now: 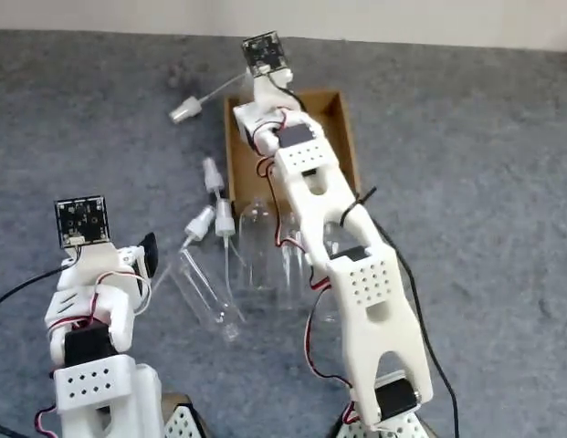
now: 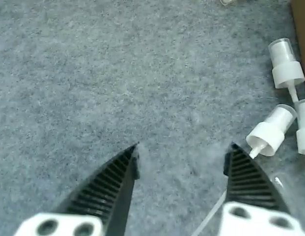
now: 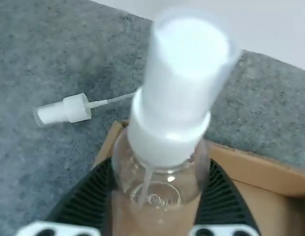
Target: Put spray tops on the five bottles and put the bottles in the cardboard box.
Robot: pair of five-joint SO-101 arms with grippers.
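The right pincer [image 3: 159,189] is clamped on the shoulder of a clear plastic bottle [image 3: 157,169] that already wears a white spray top [image 3: 184,73]. It hangs over the far left part of the brown cardboard box [image 1: 346,137].

The grip looks like the weak spot. The black fingers [image 3: 221,196] bear on a smooth, rounded wall just under the cap, so the bottle could slip or swing on the way down. Let go while high or tilted, it could topple, or catch the box's left wall and fall out onto the grey counter [image 1: 484,182]. I cannot tell whether the top is fully seated; a loose one might pop off on landing. From above, the arm hides much of the box floor, so the room inside is uncertain.

A loose white spray top with a long dip tube [image 1: 186,110] lies just left of the box. The left pincer [image 2: 184,150] is spread wide with nothing in it, over bare counter at the near left. More spray tops [image 2: 272,130] lie to its right, and further clear bottles [image 1: 206,294] lie near the middle.
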